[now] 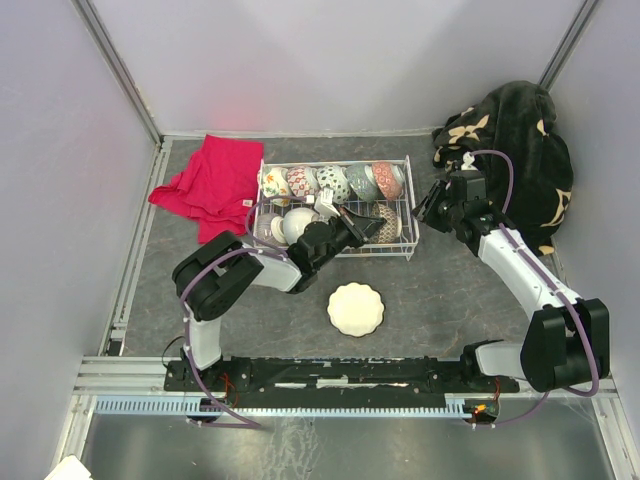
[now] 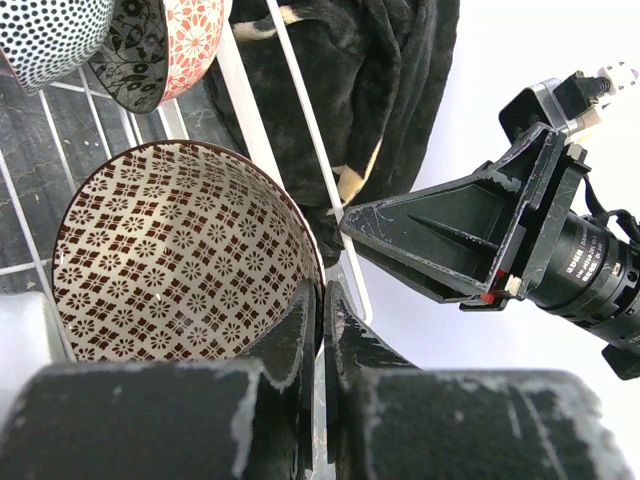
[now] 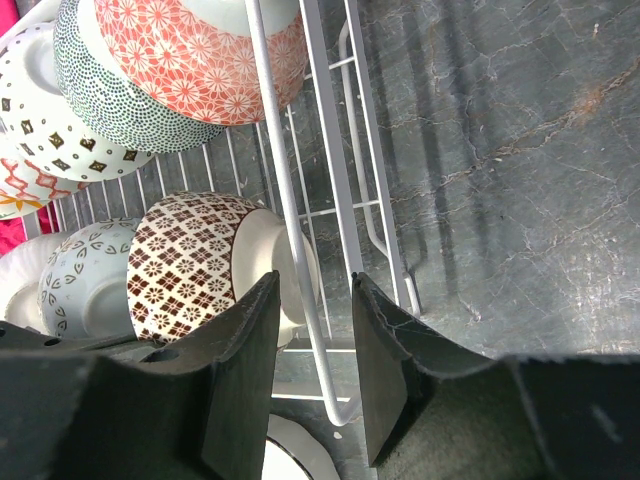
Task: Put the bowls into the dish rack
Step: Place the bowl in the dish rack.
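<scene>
- While the left gripper (image 2: 322, 300) is pinching shut on the brown-patterned bowl's (image 2: 180, 260) rim inside the dish rack (image 1: 408, 205),
- the right gripper (image 3: 315, 290) is hovering half open and empty at the rack's right edge.

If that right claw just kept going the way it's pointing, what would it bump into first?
Most likely the dish rack: its white side wire runs right between the open fingers of the right claw. Just behind that wire lies the brown-patterned bowl, though depth is hard to judge here.
</scene>
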Controlling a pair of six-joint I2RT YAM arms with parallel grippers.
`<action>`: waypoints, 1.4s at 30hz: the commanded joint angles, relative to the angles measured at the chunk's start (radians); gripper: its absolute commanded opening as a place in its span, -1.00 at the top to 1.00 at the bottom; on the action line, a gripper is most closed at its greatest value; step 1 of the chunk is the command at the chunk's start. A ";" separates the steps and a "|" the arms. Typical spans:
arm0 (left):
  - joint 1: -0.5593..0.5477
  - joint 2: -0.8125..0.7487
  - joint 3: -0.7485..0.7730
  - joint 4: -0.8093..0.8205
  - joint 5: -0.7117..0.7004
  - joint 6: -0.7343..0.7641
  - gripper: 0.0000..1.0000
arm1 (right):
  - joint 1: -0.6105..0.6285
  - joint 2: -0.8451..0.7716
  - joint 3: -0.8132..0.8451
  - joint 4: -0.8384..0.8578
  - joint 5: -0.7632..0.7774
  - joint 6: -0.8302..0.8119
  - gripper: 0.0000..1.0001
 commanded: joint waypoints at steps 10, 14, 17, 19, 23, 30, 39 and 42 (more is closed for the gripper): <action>0.002 -0.040 -0.032 -0.496 -0.033 0.101 0.95 | -0.003 -0.035 0.042 0.024 0.007 -0.013 0.15; 0.002 -0.070 -0.020 -0.578 -0.061 0.140 0.95 | -0.003 -0.036 0.041 0.024 0.007 -0.013 0.15; 0.002 -0.099 -0.009 -0.639 -0.090 0.170 0.95 | -0.003 -0.036 0.041 0.025 0.004 -0.013 0.15; 0.001 -0.114 0.002 -0.680 -0.108 0.189 0.95 | -0.003 -0.036 0.040 0.026 0.004 -0.011 0.15; 0.001 -0.147 0.011 -0.752 -0.148 0.224 0.95 | -0.003 -0.035 0.040 0.028 0.001 -0.012 0.15; 0.000 -0.191 0.018 -0.833 -0.194 0.262 0.95 | -0.004 -0.036 0.040 0.030 -0.003 -0.008 0.14; 0.000 -0.243 0.014 -0.909 -0.250 0.291 0.95 | -0.003 -0.036 0.039 0.035 -0.007 -0.007 0.14; 0.001 -0.265 0.010 -0.921 -0.260 0.293 0.94 | -0.003 -0.036 0.038 0.038 -0.010 -0.007 0.14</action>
